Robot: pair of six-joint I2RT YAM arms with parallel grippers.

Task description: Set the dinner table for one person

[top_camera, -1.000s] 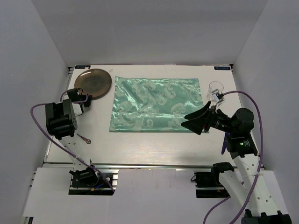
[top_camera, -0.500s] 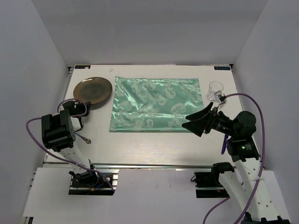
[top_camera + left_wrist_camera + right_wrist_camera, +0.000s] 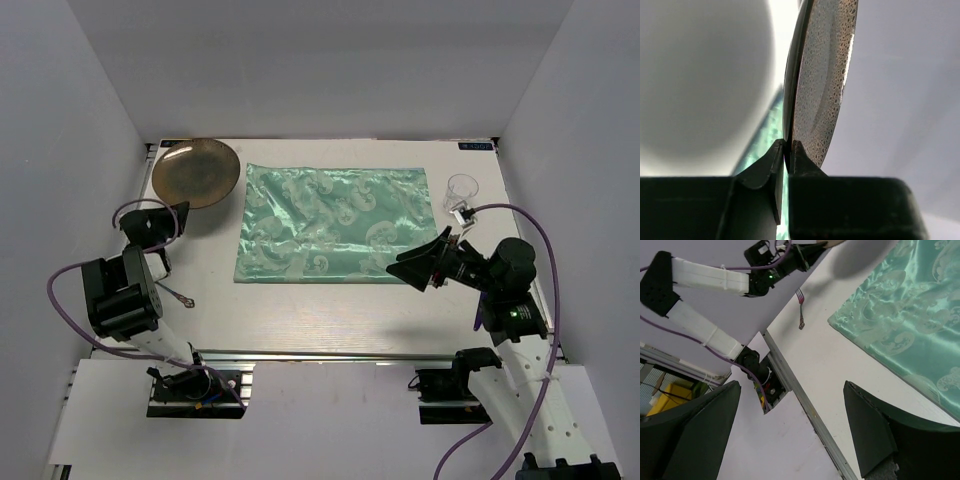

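The dinner table [image 3: 300,310] is a white tabletop with a mint-green patterned cloth [image 3: 335,225] at its middle. My left gripper [image 3: 168,212] is shut on the near rim of a round bronze plate [image 3: 195,172], held at the far left corner. In the left wrist view the plate [image 3: 825,75] stands edge-on, pinched between my fingers [image 3: 802,157]. My right gripper [image 3: 415,262] is wide open and empty over the cloth's near right corner; its wrist view [image 3: 790,430] looks down at the table's front rail [image 3: 805,405].
A clear glass [image 3: 461,190] stands right of the cloth near the far right corner. A small utensil [image 3: 180,296] lies on the table near the left arm; it also shows in the right wrist view [image 3: 801,317]. White walls enclose the table.
The left gripper has carried the plate up and toward the far left corner, and the left arm has swung back. The right gripper has sunk slightly, still open.
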